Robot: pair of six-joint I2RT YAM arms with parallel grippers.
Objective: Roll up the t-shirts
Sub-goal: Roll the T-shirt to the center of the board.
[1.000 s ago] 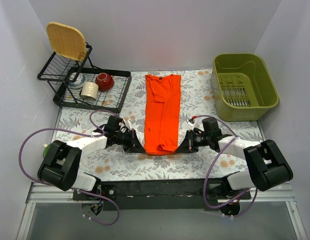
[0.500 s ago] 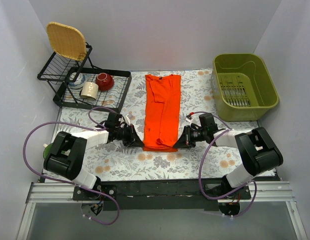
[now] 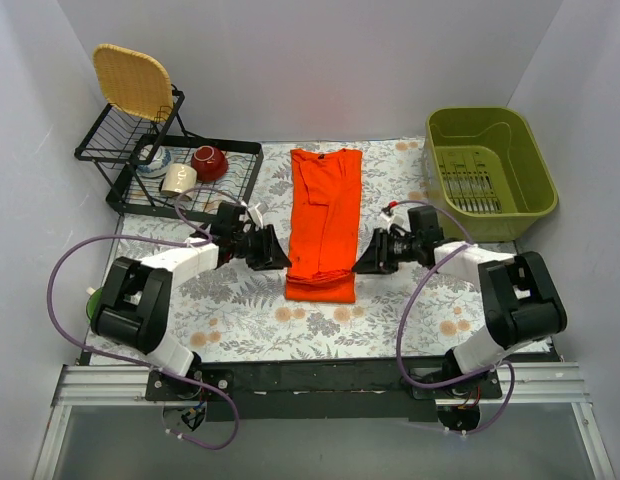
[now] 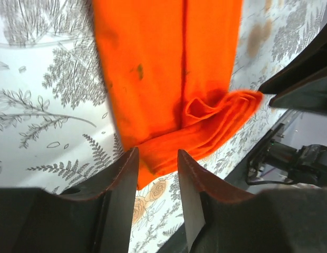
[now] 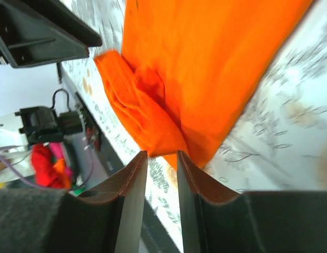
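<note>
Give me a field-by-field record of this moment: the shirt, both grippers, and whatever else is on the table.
t-shirt: orange-red, folded into a long strip on the floral cloth
roll: a short first turn at the near end; the rest lies flat
left gripper: at the roll's left end, jaws apart
right gripper: at the roll's right end, jaws apart
far left: black dish rack holding a red bowl and a white mug
far right: green tub
</note>
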